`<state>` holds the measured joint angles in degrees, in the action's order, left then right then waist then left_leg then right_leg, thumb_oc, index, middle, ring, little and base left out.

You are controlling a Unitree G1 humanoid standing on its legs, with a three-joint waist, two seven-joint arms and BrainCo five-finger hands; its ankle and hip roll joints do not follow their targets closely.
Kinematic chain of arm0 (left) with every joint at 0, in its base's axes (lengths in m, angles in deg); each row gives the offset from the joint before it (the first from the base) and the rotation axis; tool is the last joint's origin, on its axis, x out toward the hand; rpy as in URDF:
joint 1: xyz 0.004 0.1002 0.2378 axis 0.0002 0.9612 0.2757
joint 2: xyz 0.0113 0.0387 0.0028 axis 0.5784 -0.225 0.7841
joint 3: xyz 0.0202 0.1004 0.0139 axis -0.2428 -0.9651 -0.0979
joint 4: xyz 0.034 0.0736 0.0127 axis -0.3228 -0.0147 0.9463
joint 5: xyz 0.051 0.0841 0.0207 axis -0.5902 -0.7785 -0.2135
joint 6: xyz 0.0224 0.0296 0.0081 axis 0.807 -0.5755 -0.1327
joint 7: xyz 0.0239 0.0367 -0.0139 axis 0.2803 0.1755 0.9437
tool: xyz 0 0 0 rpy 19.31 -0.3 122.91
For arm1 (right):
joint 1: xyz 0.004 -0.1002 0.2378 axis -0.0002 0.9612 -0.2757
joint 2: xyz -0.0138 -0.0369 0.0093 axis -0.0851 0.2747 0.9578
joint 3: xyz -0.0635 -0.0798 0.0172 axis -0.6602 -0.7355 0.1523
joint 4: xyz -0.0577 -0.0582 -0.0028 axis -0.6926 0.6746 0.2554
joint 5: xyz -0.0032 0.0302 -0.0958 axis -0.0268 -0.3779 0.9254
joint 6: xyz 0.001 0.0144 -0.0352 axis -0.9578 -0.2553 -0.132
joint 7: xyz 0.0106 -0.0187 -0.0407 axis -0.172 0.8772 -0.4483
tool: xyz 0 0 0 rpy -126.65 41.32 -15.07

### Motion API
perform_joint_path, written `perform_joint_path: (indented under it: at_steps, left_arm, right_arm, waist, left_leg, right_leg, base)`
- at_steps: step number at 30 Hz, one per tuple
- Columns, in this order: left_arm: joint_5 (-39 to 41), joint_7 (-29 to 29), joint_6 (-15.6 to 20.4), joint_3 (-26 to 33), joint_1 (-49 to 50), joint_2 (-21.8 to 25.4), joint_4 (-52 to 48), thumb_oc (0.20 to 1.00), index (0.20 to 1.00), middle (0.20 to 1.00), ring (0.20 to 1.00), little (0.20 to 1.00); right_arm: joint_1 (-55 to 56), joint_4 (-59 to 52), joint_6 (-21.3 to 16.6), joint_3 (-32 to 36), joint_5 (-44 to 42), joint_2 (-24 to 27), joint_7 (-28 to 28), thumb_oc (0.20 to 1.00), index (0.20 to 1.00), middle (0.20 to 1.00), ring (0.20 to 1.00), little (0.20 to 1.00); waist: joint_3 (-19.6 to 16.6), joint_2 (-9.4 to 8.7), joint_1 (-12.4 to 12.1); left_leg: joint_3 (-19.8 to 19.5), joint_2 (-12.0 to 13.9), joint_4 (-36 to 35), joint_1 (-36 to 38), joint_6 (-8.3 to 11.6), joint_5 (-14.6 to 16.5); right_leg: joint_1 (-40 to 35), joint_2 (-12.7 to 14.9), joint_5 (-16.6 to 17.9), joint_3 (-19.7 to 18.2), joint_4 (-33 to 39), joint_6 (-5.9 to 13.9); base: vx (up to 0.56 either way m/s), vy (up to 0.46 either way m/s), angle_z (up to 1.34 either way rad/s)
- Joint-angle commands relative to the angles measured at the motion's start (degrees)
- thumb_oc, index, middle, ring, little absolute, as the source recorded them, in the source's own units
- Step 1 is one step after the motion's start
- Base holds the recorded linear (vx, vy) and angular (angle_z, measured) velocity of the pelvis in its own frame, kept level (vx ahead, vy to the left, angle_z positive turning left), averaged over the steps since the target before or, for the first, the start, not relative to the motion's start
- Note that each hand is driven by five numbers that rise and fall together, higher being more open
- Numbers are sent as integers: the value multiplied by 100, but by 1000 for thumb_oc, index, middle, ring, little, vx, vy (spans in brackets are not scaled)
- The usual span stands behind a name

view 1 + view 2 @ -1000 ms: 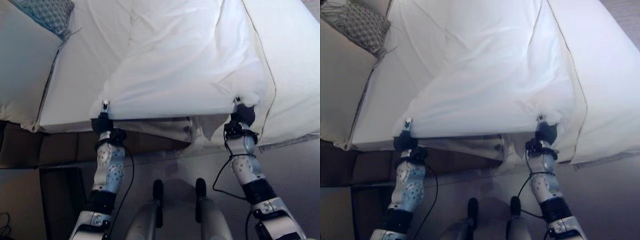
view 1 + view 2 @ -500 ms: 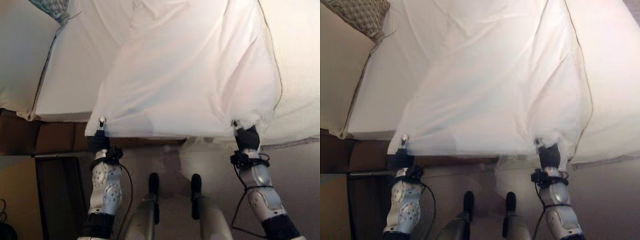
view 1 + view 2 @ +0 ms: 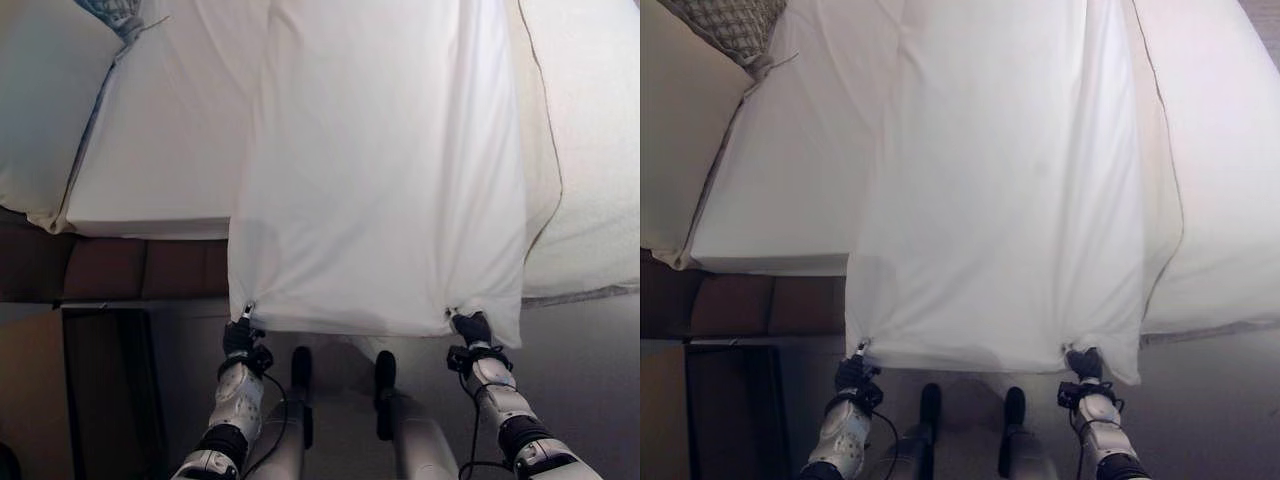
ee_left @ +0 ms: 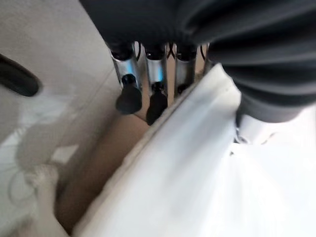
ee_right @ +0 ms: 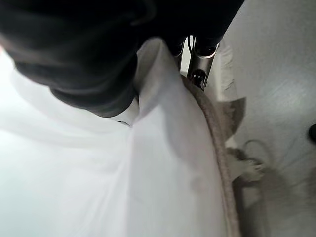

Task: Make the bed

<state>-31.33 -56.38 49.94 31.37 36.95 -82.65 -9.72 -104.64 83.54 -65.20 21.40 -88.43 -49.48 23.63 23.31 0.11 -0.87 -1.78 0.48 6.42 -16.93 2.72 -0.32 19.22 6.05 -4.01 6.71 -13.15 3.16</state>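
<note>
Left hand (image 3: 238, 337) pinched near left corner of white sheet (image 3: 385, 170); fingers (image 4: 128, 84) curled against its hem. Right hand (image 3: 471, 328) clamped near right corner. Sheet stretched taut between both hands, hanging off side of bed (image 3: 160, 150) toward robot. Patterned pillow (image 3: 732, 22) lay at bed's far left corner.

The sheet (image 3: 385, 170) is lying on the bed (image 3: 160, 150), its near edge hanging past it; a pillow (image 3: 730, 22) is sitting far left.
</note>
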Motion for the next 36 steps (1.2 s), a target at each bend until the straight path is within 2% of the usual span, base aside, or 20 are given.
perform_joint_path:
  at_steps: [1,2,4,5,6,7,8,10,15,22,28,31,32,36]
  left_arm:
    - [-156,404,-143,636,878,648,1000,200,200,200,200,200]
    - [-360,361,-254,581,886,665,1324,200,200,200,200,200]
    - [-355,330,-255,592,900,652,1431,200,200,200,200,200]
    - [-406,308,-270,566,921,647,1455,200,200,200,200,200]
    - [-406,308,-270,566,922,647,1455,260,260,260,260,260]
    - [-489,249,-293,492,971,620,1498,937,937,937,937,937]
    - [-489,249,-293,492,972,620,1498,1000,1000,1000,1000,1000]
    - [-858,186,-376,336,1067,626,1576,1000,1000,1000,1000,1000]
    - [-1086,100,-402,298,1274,596,1687,1000,1000,1000,1000,1000]
    - [-1600,-152,-500,184,1547,710,1849,1000,1000,1000,1000,1000]
    - [-1683,-259,-446,-58,1533,718,1676,1000,1000,1000,1000,1000]
    - [-1786,-377,-306,-483,1480,760,1125,1000,1000,1000,1000,1000]
    - [-1722,-468,-206,-763,1389,840,604,1000,1000,1000,1000,1000]
    - [-2344,-530,-25,-1494,1042,1165,-162,1000,1000,1000,1000,1000]
  right_arm:
    - [1194,789,435,-264,-13,36,-45,200,200,200,200,200]
    - [1134,1013,446,-247,-37,0,-52,200,200,200,200,200]
    - [1116,1014,432,-269,-89,-33,-31,200,200,200,200,200]
    - [1113,1017,437,-279,-94,-35,-14,561,561,561,561,561]
    - [1114,1017,437,-279,-94,-34,-14,708,708,708,708,708]
    - [1098,1046,445,-324,-51,-31,17,1000,1000,1000,1000,1000]
    - [1099,1046,445,-324,-51,-31,17,1000,1000,1000,1000,1000]
    - [1068,1066,494,-442,95,-48,89,1000,1000,1000,1000,1000]
    - [1137,1171,543,-460,227,-35,176,1000,1000,1000,1000,1000]
    - [1371,1340,610,-419,478,4,323,1000,1000,1000,1000,1000]
    - [1378,1272,599,-392,477,66,350,1000,1000,1000,1000,1000]
    - [1326,1073,535,-449,434,114,368,1000,1000,1000,1000,1000]
    - [1233,910,468,-497,445,182,339,1000,1000,1000,1000,1000]
    - [991,155,266,-671,506,376,310,1000,1000,1000,1000,1000]
  waist:
    - [-216,-192,-140]
    - [-246,-189,-133]
    - [-271,-183,-130]
    - [-282,-171,-129]
    - [-282,-171,-128]
    - [-299,-155,-124]
    - [-298,-155,-123]
    - [-312,-128,-133]
    - [-392,-111,-175]
    - [-604,-147,-202]
    - [-699,-131,-201]
    - [-723,-100,-174]
    - [-702,-88,-158]
    - [-631,-70,-88]
  left_leg:
    - [133,-451,225,-525,-219,-3]
    - [138,-452,241,-528,-227,24]
    - [144,-455,262,-529,-227,40]
    - [131,-461,255,-526,-227,48]
    - [130,-461,255,-526,-227,48]
    - [130,-474,256,-514,-227,55]
    - [129,-474,257,-514,-227,56]
    - [122,-483,260,-471,-231,79]
    - [104,-498,231,-394,-236,107]
    - [-49,-436,-69,-202,-189,-10]
    - [-101,-403,-189,-121,-166,-44]
    - [-137,-388,-258,-111,-155,-81]
    - [-176,-392,-244,-138,-149,-89]
    - [-174,-420,-140,-210,-133,-58]
  right_leg:
    - [292,179,615,-133,404,357]
    - [276,185,608,-129,412,360]
    - [272,196,610,-131,402,362]
    - [263,205,609,-131,402,366]
    - [262,205,609,-130,403,366]
    - [233,212,622,-126,418,377]
    - [231,212,622,-125,418,377]
    - [194,219,615,-121,418,385]
    - [96,221,637,-120,495,403]
    - [-163,196,695,-28,826,394]
    - [-248,195,699,31,918,399]
    - [-261,197,690,68,937,402]
    - [-244,190,670,80,914,394]
    - [-179,177,627,68,807,391]
  base:
    - [39,10,1]
    - [0,0,0]
    - [42,3,1]
    - [35,2,1]
    - [33,4,2]
    - [0,0,0]
    - [35,2,2]
    - [18,2,2]
    - [46,-5,6]
    - [60,-53,0]
    - [45,-44,4]
    - [19,-29,7]
    - [12,-36,9]
    - [-9,-9,4]
